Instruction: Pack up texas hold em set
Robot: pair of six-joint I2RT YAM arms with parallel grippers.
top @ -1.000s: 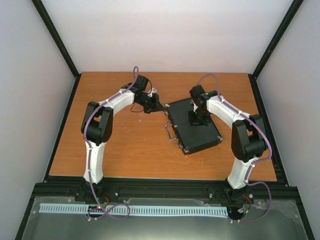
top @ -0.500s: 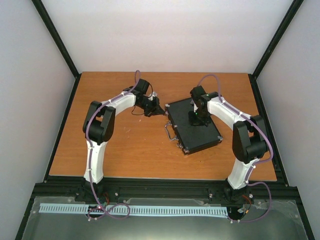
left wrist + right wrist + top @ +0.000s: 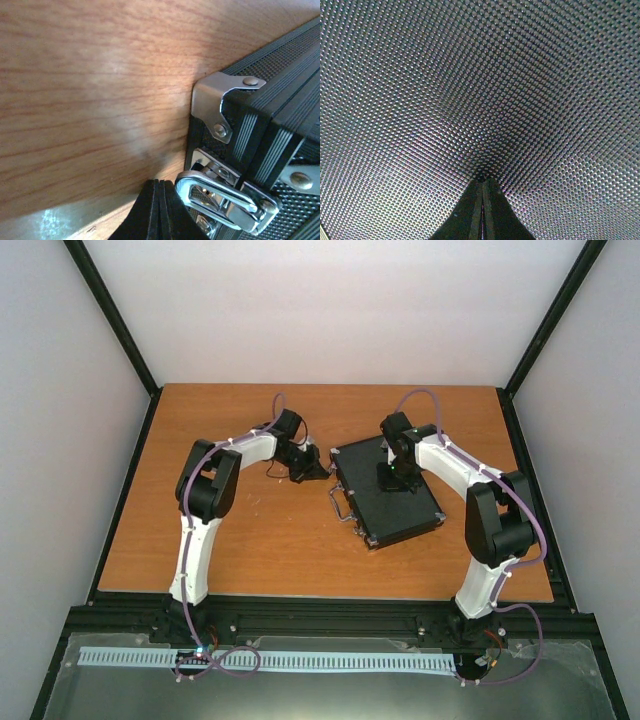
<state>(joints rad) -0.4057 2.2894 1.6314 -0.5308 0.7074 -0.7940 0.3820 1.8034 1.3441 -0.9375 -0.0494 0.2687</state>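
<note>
The flat black case [image 3: 400, 508] lies closed on the table, its metal handle [image 3: 340, 506] toward the left. My left gripper [image 3: 322, 471] is shut and empty, its tip beside the case's far left corner. In the left wrist view the shut fingertips [image 3: 160, 187] touch a silver latch [image 3: 225, 200] below a metal corner bracket [image 3: 215, 100]. My right gripper [image 3: 396, 483] is shut, its tip pressed down on the lid; the right wrist view shows the fingertips [image 3: 481, 186] against the dimpled black lid [image 3: 470, 85]. Chips, dice, discs and cards are out of view.
The wooden table [image 3: 220, 540] is bounded by black frame rails [image 3: 130, 490] at the left, right and near edges. White walls rise behind and at both sides.
My left arm has moved down, lowering its shut gripper beside the case's left corner. The right arm and the case have not moved.
</note>
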